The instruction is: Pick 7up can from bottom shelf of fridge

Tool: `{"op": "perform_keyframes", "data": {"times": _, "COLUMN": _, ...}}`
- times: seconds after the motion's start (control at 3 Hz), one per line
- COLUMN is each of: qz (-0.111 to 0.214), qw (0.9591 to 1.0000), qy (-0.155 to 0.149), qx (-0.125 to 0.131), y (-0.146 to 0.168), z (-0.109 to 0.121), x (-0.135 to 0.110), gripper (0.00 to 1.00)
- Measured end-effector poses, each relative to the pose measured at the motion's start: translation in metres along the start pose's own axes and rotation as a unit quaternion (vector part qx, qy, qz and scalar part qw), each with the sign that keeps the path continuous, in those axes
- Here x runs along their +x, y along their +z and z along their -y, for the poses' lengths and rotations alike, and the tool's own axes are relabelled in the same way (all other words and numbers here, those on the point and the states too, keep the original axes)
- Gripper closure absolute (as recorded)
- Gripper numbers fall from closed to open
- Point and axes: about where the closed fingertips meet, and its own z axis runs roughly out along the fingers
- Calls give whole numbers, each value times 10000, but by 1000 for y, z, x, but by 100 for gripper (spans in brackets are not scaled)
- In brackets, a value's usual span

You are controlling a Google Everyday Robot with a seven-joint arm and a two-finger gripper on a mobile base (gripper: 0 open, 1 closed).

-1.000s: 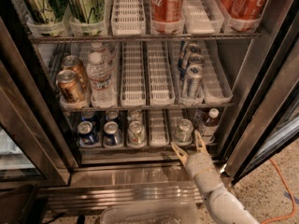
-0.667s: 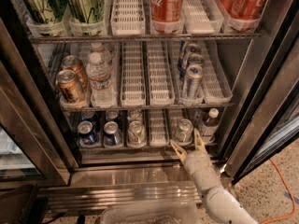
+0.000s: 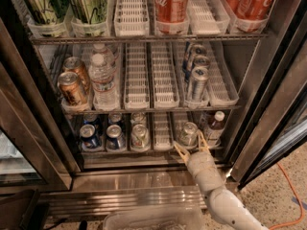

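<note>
Reach step: the hand [image 3: 189, 142], fingers apart, hovers at 6 o'clock of the can [image 3: 188, 130], by the shelf [image 3: 144, 153] lip. Next it should probably advance toward 12, straddle the can, then close.
</note>
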Motion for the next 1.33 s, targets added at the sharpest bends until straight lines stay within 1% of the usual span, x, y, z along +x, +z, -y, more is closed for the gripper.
{"op": "perform_keyframes", "data": {"times": 0.33, "qz": 37, "qw": 9998, "qy": 188, "qx": -16, "y": 8, "z": 1, "x": -2, "gripper": 27}}
{"op": "perform_keyframes", "data": {"times": 0.67, "qz": 82, "qw": 9990, "qy": 439, "qx": -35, "y": 16, "z": 4, "x": -6, "gripper": 26}}
{"op": "perform_keyframes", "data": {"times": 1.0, "qz": 55, "qw": 9973, "qy": 725, "qx": -70, "y": 22, "z": 7, "x": -5, "gripper": 30}}
{"op": "perform_keyframes", "data": {"times": 1.33, "qz": -22, "qw": 9948, "qy": 1014, "qx": -109, "y": 25, "z": 9, "x": -2, "gripper": 49}}
